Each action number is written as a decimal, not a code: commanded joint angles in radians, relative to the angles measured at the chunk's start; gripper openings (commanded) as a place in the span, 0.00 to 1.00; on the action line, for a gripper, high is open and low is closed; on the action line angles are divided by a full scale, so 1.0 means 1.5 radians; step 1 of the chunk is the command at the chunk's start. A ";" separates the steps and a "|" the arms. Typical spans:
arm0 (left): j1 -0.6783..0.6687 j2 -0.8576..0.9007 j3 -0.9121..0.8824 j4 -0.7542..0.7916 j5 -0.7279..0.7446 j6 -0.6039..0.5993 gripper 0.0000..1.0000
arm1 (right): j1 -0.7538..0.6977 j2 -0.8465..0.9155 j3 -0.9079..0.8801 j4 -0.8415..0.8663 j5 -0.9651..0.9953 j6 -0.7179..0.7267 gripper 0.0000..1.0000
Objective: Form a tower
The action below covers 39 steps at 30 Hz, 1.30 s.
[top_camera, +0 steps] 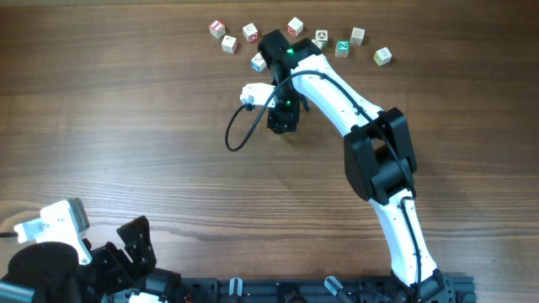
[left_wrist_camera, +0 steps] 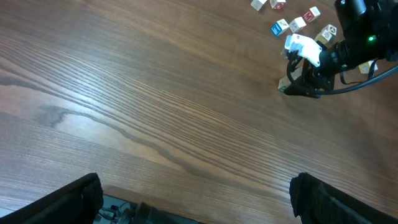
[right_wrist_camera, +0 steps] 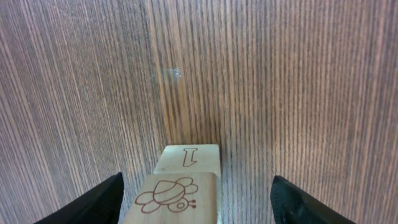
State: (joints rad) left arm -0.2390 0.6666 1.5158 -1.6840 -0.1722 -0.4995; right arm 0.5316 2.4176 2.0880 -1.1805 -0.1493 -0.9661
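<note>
The tower (right_wrist_camera: 177, 194) shows in the right wrist view as two pale wooden cubes, one on the other. The upper cube has a brown bee drawing on top. The lower cube (right_wrist_camera: 189, 157) juts out beyond it and carries a brown number 1. My right gripper (right_wrist_camera: 196, 190) is open and straddles the tower; the right finger (right_wrist_camera: 305, 202) is well clear of it and the left finger sits close beside it. From overhead the right gripper (top_camera: 282, 119) points straight down and hides the tower. My left gripper (left_wrist_camera: 199, 205) is open over bare wood, near the front left corner (top_camera: 130, 240).
Several loose alphabet cubes lie in a row at the table's far edge, from a red-printed one (top_camera: 217, 29) to a pale one (top_camera: 382, 56), just behind the right arm. A black cable (top_camera: 240, 135) loops left of the right gripper.
</note>
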 commanded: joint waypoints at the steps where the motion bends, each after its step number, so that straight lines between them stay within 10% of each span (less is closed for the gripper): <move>1: 0.002 -0.002 0.000 0.000 -0.008 -0.004 1.00 | 0.000 -0.049 0.016 -0.002 -0.005 0.001 0.83; 11: 0.003 -0.002 0.000 0.000 -0.008 -0.004 1.00 | 0.001 -0.194 0.016 -0.025 -0.096 0.110 1.00; 13: 0.003 -0.002 0.000 0.000 -0.008 -0.004 1.00 | 0.001 -0.245 0.016 0.031 -0.091 0.249 1.00; 17: 0.003 -0.002 0.000 0.000 -0.008 -0.004 1.00 | -0.002 -0.270 0.016 0.152 -0.035 0.833 1.00; 23: 0.003 -0.002 0.000 0.000 -0.008 -0.004 1.00 | -0.002 -0.251 0.008 0.143 0.039 1.033 1.00; 39: 0.002 -0.002 0.000 0.000 -0.008 -0.004 1.00 | 0.023 -0.037 0.008 -0.015 0.053 1.111 0.99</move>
State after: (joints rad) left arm -0.2390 0.6666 1.5158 -1.6840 -0.1722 -0.4995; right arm 0.5655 2.3093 2.0914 -1.1938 -0.0628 0.6888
